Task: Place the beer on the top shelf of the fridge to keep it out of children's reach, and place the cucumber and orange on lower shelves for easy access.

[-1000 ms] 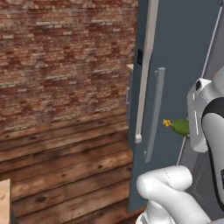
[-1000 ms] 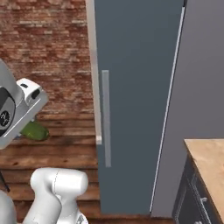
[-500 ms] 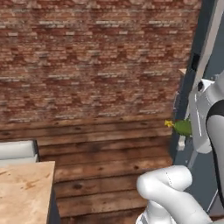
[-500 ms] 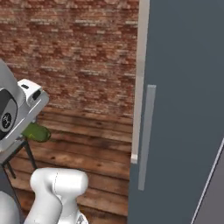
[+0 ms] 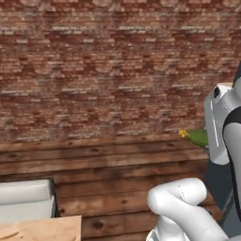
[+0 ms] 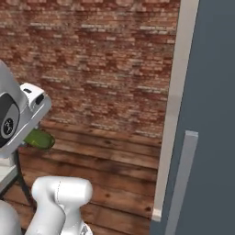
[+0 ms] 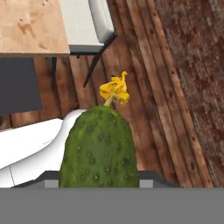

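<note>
In the left base view a wooden counter (image 5: 42, 229) corner and a pale chair (image 5: 26, 201) sit at the lower left before a brick wall (image 5: 108, 66), and at the right the cucumber (image 5: 197, 137) juts out level beside the white arm, a yellow blossom at its tip. In the right base view it pokes out under the arm at the left, well apart from the fridge (image 6: 206, 119) door and its bar handle (image 6: 180, 183) at the right edge. The hand view looks along the cucumber (image 7: 99, 148), held in the gripper (image 7: 99, 177) above the plank floor (image 7: 144, 87), fingertips hidden.
</note>
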You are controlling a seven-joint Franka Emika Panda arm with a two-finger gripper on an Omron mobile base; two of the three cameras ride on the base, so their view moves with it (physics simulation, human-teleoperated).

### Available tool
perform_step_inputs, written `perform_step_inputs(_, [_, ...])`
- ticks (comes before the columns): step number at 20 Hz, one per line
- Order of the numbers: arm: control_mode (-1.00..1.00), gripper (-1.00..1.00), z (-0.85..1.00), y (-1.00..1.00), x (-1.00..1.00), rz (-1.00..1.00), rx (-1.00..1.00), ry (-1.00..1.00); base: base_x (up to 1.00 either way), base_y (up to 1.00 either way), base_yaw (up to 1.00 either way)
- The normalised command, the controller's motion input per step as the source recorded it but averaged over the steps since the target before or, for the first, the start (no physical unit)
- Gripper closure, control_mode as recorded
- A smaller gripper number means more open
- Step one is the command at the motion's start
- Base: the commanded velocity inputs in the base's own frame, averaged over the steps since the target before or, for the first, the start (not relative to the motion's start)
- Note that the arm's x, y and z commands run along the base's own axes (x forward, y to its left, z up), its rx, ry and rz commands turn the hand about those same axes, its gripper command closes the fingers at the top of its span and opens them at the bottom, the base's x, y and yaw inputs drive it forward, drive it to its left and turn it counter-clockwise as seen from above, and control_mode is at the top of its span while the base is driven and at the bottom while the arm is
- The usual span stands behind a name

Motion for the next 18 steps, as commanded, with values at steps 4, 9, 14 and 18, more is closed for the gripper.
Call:
perform_step_inputs(4, [1.00, 1.00, 0.00, 0.00, 0.00, 0.00, 0.00, 0.00, 0.91, 0.36, -0.27])
perform_step_inputs(9, [1.00, 1.00, 0.00, 0.00, 0.00, 0.00, 0.00, 0.00, 1.00, 0.46, -0.32])
perform_step_inputs(14, [1.00, 1.00, 0.00, 0.00, 0.00, 0.00, 0.00, 0.00, 1.00, 0.45, -0.33])
perform_step_inputs(18, [1.00, 1.00, 0.00, 0.00, 0.00, 0.00, 0.00, 0.00, 0.93, 0.33, -0.39])
